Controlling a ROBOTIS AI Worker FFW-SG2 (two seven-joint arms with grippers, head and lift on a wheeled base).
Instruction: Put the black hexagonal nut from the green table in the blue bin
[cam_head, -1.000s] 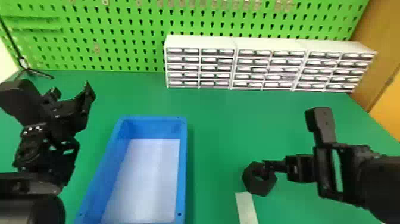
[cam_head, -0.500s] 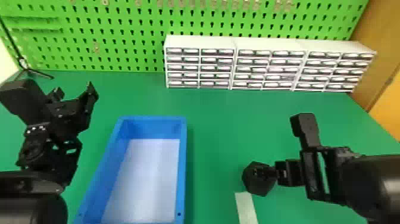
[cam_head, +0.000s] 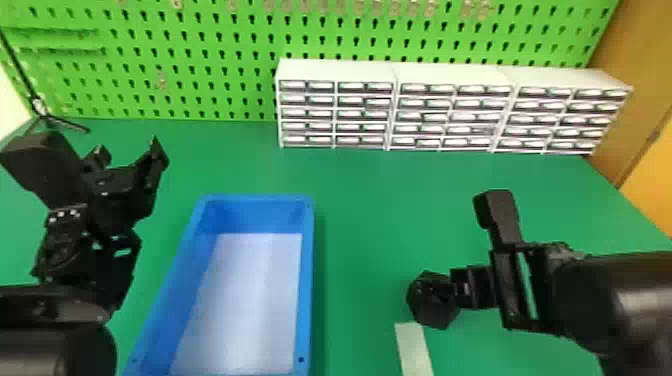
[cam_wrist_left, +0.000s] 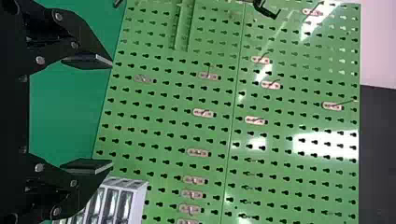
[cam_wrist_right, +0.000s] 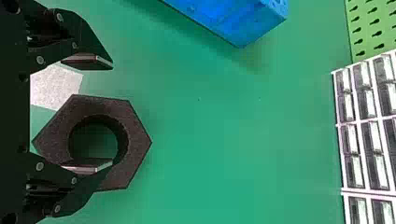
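Right gripper (cam_head: 443, 292) has shifted left, over the black hexagonal nut (cam_head: 431, 314). Left gripper (cam_head: 131, 150): wide, left of blue bin (cam_head: 306, 280). Green table (cam_head: 362, 270) between bin's right rim and nut. Nut lies flat on it, thick-walled. Right wrist view adds its round hole, gripper wide, one finger overlapping.

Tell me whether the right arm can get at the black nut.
Probably yes: the right gripper hangs open at the nut, one finger over the edge of its hole, the other off its side, and nothing lies on the nut.
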